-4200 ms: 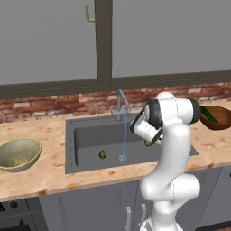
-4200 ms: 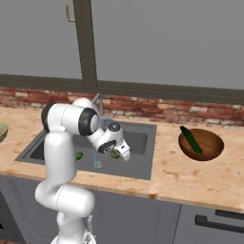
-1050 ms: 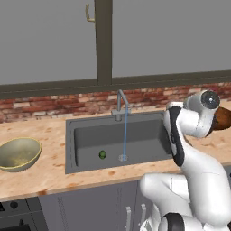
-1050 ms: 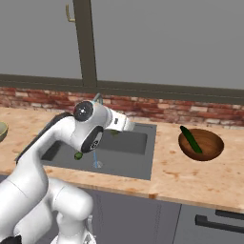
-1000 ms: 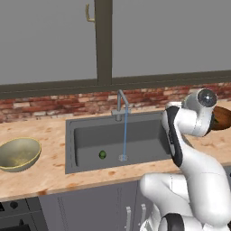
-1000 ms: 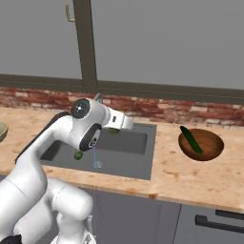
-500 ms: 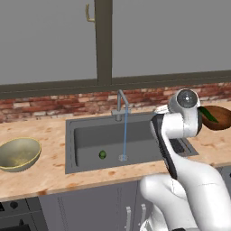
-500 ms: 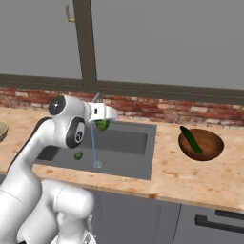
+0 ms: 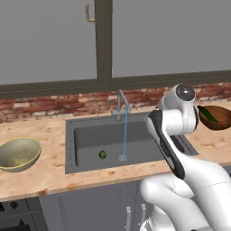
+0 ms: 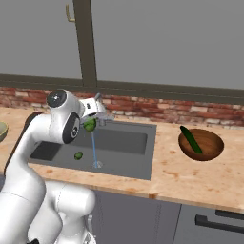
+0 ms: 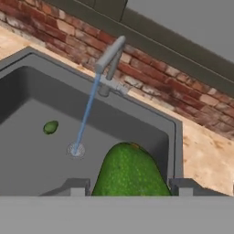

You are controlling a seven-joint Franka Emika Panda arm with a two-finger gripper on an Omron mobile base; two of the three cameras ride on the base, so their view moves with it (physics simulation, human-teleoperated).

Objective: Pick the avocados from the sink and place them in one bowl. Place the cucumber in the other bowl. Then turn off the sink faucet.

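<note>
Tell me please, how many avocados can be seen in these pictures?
2. One avocado is held between the jaws of the gripper, above the sink. The other avocado lies on the sink floor, left of the water stream.

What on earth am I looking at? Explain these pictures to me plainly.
This is a rendered kitchen with a white robot arm on a driving base. Two pictures come from cameras behind the arm, left and right; the third looks along its hand. The hand holds an avocado above the sink. A second avocado lies in the basin, and the faucet runs. On the counter, a cucumber lies in the brown bowl; the olive bowl sits to the sink's left.
</note>
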